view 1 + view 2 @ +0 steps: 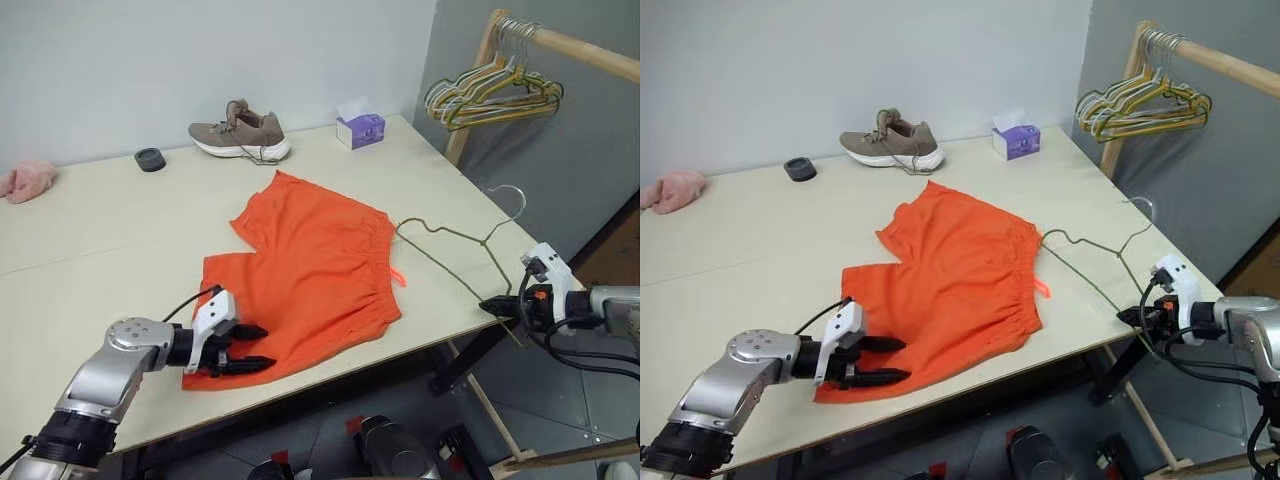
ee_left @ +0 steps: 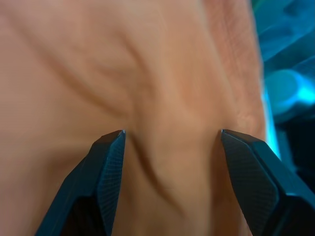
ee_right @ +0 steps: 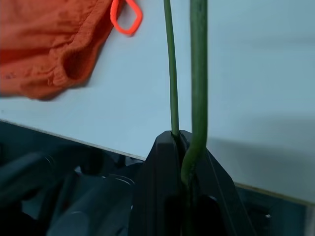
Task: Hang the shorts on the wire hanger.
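The bright orange shorts (image 1: 310,265) lie spread flat in the middle of the table, waistband toward the right. My left gripper (image 1: 268,346) is open at the hem of the near leg, its black fingers (image 2: 106,167) over the orange fabric (image 2: 167,88). The thin wire hanger (image 1: 460,234) is held over the table to the right of the shorts, hook toward the back right. My right gripper (image 1: 490,304) is shut on the hanger's near corner at the table's front right edge. In the right wrist view the wire (image 3: 172,73) runs out from between the closed fingers.
A brown shoe (image 1: 240,132), a purple tissue box (image 1: 360,128) and a small black round object (image 1: 150,159) sit along the back of the table. A pink cloth (image 1: 27,180) lies far left. A wooden rail holding bunched hangers (image 1: 495,95) stands at the back right.
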`<state>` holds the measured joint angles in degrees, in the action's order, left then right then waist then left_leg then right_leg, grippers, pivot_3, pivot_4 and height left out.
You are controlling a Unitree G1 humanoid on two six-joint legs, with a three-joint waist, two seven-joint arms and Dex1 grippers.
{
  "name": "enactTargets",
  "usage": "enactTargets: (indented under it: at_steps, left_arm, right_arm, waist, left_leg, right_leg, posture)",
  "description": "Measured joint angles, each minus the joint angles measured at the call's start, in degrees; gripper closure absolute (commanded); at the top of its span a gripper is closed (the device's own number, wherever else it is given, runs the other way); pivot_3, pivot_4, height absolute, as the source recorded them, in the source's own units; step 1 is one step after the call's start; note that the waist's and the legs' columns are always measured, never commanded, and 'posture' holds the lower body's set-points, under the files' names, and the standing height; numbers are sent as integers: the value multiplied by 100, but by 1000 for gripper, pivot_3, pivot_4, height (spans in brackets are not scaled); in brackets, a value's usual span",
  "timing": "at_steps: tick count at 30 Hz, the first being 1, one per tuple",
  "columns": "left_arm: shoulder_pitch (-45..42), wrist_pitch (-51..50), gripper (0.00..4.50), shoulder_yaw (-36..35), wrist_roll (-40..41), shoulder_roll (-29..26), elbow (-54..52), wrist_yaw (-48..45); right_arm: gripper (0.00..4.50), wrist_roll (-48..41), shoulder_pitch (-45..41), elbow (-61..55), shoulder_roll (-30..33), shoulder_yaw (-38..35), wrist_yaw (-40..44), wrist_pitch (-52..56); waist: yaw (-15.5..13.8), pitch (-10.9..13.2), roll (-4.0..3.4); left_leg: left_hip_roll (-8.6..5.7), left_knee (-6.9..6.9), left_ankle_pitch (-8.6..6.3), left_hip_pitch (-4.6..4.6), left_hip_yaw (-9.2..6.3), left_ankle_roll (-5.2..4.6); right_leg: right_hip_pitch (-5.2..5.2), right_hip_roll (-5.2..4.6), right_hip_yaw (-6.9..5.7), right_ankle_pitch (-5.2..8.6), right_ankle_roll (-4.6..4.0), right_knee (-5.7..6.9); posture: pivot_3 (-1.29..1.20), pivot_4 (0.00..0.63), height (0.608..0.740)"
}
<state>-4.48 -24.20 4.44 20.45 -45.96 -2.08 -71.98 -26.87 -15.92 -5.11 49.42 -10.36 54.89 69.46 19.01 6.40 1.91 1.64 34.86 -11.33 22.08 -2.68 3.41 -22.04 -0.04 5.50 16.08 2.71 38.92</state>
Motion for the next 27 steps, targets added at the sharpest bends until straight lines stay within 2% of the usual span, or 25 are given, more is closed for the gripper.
enactTargets:
  at_steps: [7,15,20,24,27]
  left_arm:
    - [50,-563,1262,6,347,129,-474,140]
    - [34,-661,1262,6,420,128,-664,269]
    - [38,-660,1262,6,420,127,-671,292]
    - [37,-657,1262,7,421,143,-709,375]
    - [30,-648,1262,16,421,164,-731,386]
  right_arm:
    - [4500,-277,94,-58,-293,43,-428,570]
    - [4500,-797,-68,-374,-282,264,-277,713]
    - [4500,-876,-195,-312,-39,431,-61,580]
    - [4500,-817,-568,179,-167,913,-71,597]
    - [4500,-689,-935,770,-486,1115,-341,678]
  waist:
    - [2,24,7]
    - [-3,33,8]
    - [-26,38,12]
    - [-2,50,19]
    - [-2,53,17]
  left_leg:
    - [0,1,0,5,1,0]
    - [0,-1,-1,29,-1,-2]
    - [1,-2,-5,33,-3,-8]
    - [1,-1,-6,32,-1,-9]
    - [0,-1,-6,34,-1,-9]
  right_leg:
    - [-6,1,2,0,0,0]
    - [-23,3,0,0,-1,-4]
    - [-25,3,-4,1,-1,-10]
    - [-25,3,-1,1,-1,-10]
    - [-25,3,-1,0,0,-10]
  posture:
    - [-256,83,740]
    - [-246,83,740]
    - [-242,84,740]
    - [-234,84,740]
    - [-220,84,740]
